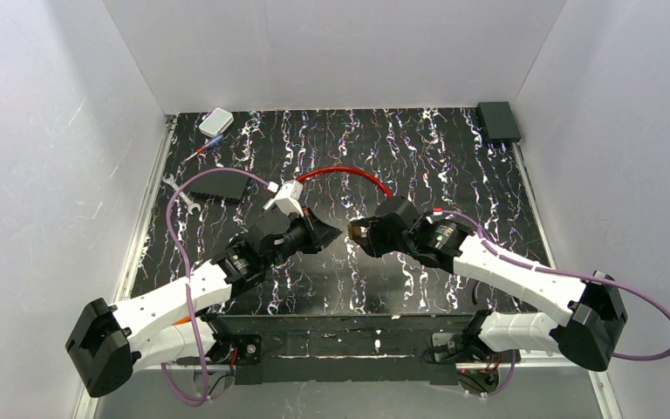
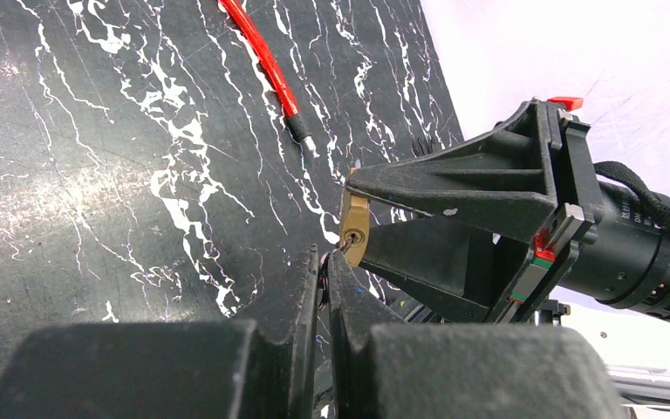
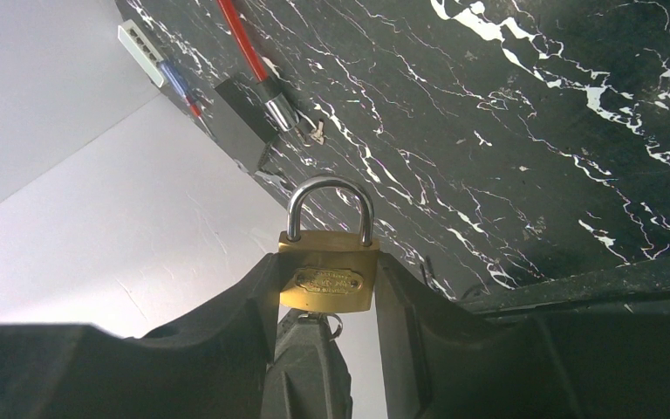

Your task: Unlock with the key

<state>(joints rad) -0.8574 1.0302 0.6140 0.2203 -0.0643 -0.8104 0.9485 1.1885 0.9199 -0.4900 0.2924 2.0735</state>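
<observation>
A small brass padlock (image 3: 328, 271) is clamped by its sides between the fingers of my right gripper (image 3: 328, 281), held above the black marbled table (image 1: 419, 157). Its steel shackle (image 3: 330, 202) looks closed. In the left wrist view the padlock's (image 2: 355, 229) keyhole faces my left gripper (image 2: 324, 262), which is shut on the key (image 2: 342, 247). The key's tip sits in the keyhole. From above, both grippers meet tip to tip at the padlock (image 1: 355, 231) over the table's middle. The key's ring (image 3: 336, 327) shows just under the lock body.
A red cable (image 1: 349, 175) with black-and-silver ends lies behind the grippers. A black block (image 1: 222, 185), a wrench (image 1: 179, 194), a white box (image 1: 216, 121) and a pen-like tool (image 1: 205, 148) lie at the far left. A black box (image 1: 498, 120) sits at the far right corner.
</observation>
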